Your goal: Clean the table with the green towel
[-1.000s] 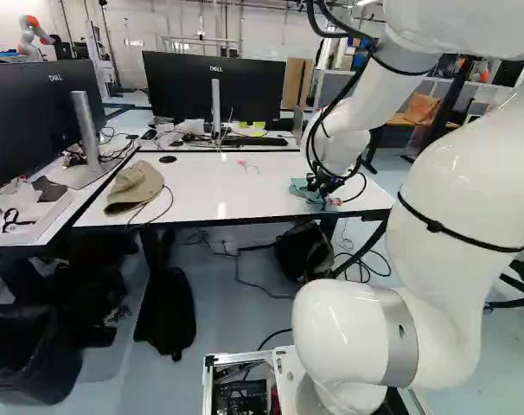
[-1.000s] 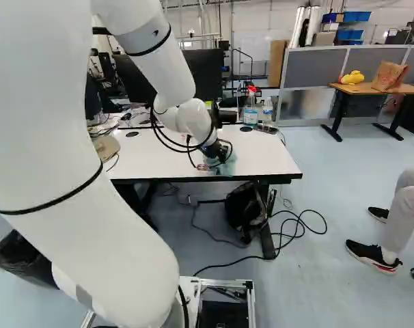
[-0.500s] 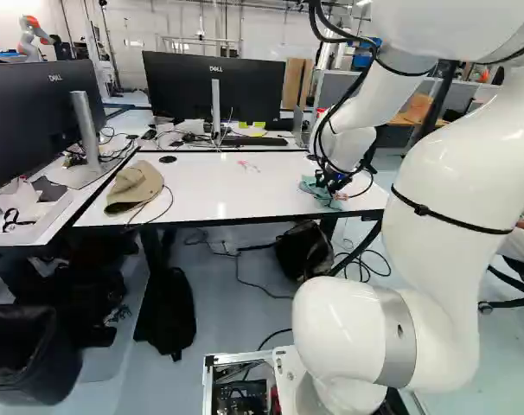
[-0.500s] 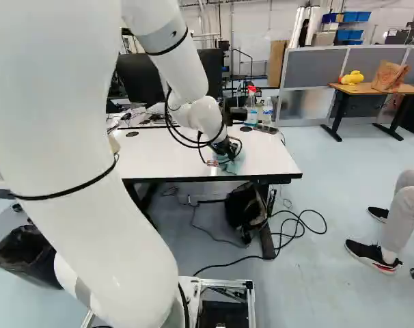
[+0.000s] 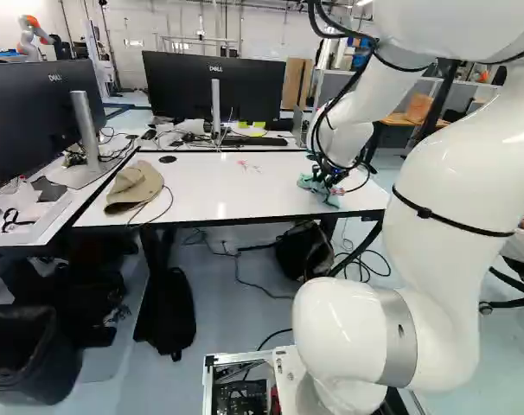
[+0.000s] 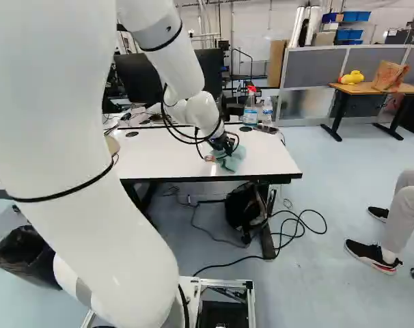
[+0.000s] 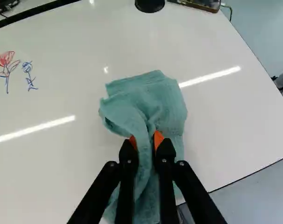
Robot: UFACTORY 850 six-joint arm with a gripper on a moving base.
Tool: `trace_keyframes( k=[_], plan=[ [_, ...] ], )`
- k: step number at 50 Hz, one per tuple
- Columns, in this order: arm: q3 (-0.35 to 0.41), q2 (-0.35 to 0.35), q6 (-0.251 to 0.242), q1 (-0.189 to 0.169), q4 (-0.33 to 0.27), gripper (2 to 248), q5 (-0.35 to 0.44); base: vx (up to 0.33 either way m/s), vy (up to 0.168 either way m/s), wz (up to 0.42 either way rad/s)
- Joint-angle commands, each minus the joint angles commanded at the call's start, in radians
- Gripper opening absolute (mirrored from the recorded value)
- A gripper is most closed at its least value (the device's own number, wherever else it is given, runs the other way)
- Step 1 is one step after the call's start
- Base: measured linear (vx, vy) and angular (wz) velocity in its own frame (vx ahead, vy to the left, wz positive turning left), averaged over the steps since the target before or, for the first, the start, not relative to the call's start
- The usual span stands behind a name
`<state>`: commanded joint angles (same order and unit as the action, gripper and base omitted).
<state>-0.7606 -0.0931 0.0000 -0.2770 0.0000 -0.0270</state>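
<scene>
A glossy white table (image 5: 219,194) with a dark edge. A rumpled green towel (image 7: 165,100) lies near its right end, bunched in the middle. Marked on the surface are a red flower drawing (image 7: 6,60) and, beside it, a smaller blue flower drawing (image 7: 28,70). A tan cap (image 5: 134,185) lies at the left end, a thin cable (image 5: 170,201) beside it. A spray bottle (image 6: 250,111) and a clear bottle (image 6: 267,111) stand by the far edge.

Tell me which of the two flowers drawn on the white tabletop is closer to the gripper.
The small blue drawn flower; the larger drawn flower, farther from the black two-fingered gripper, has a red bloom.
</scene>
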Motion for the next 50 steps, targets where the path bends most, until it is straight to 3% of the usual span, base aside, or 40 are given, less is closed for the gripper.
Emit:
trace_keyframes(
  k=[50],
  plan=[
    [0.055,0.096,0.0,0.175,0.0,55,0.0,0.0,0.0,0.0]
  ],
)
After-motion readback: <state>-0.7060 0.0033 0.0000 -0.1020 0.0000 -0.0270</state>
